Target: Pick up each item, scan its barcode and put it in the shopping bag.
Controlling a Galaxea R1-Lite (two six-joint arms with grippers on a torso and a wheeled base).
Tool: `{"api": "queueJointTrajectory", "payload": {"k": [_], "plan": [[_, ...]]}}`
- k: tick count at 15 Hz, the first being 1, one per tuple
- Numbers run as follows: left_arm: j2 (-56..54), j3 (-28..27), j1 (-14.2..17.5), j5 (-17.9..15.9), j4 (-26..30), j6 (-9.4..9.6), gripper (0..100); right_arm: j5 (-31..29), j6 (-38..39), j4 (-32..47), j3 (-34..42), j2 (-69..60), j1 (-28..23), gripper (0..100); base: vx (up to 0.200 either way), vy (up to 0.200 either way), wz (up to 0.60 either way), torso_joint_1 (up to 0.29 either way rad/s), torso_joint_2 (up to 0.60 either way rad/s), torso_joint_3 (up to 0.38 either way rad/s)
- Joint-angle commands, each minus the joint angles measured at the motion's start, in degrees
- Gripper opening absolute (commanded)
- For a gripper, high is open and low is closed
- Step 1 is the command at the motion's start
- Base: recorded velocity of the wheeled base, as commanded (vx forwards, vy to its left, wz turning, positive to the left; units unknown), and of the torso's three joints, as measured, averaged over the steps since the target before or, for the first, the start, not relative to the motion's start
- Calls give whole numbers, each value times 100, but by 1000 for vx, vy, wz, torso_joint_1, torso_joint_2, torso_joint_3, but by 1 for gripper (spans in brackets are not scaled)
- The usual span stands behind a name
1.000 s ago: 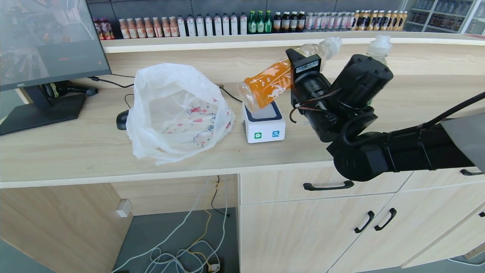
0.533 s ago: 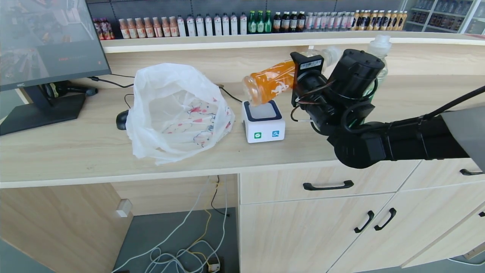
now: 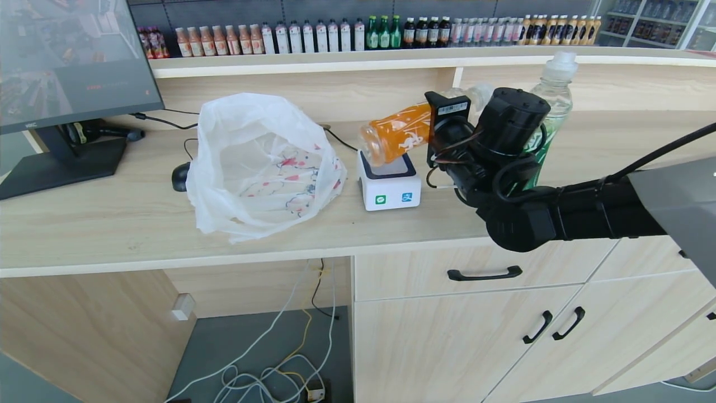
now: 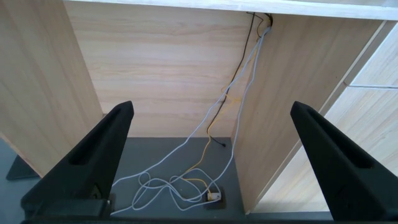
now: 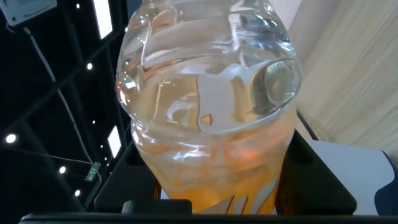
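Head view first: got the right gripper [image 3: 440, 127] clamped round the middle of the orange bottle [image 3: 398, 134], holding it nearly flat, base end dipped a bit over the glass top of the white scanner [image 3: 389, 182]. Touching the scanner or just hanging really close above it? Can't tell. Cap end pointing back and to the right, half hidden behind the wrist.

Right wrist view: looking straight down the bottle [image 5: 208, 118] from its clear shoulder end, orange drink at the far end, dark fingers [image 5: 311, 180] hugging both sides, white corner of the scanner [image 5: 364, 168] peeking past. No reading the tilt from there, but a solid look at the grip.

Left wrist view: totally different spot. Left gripper [image 4: 211, 165] down low, facing the open nook under the counter [image 4: 161, 68], fingers [image 4: 93, 158] spread wide with nothing between, loose cables [image 4: 180, 186] on the floor beyond.

Arm pose: right arm stretched in from the right side, forearm above the counter's front edge [image 3: 168, 263], wrist cocked up and toward the back-left.

Room-wise: shopping bag [image 3: 263, 162] sitting just left of the scanner, mouth open upward, near but apart. Tall green-label bottle [image 3: 554, 95] standing right behind the wrist, tight there. Plain strip of counter wood between scanner and front edge.
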Motion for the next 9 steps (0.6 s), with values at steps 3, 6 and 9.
{"api": "queueJointTrajectory", "payload": {"k": [3,6,9], "plan": [[-1,0,0,1,5,-2,100,1,82,-11,9,55,0,0,0,0,0,0,0,0],[-1,0,0,1,-4,-2,100,1,91,-11,62,55,0,0,0,0,0,0,0,0],[-1,0,0,1,-4,-2,100,-8,91,-11,106,37,0,0,0,0,0,0,0,0]]}}
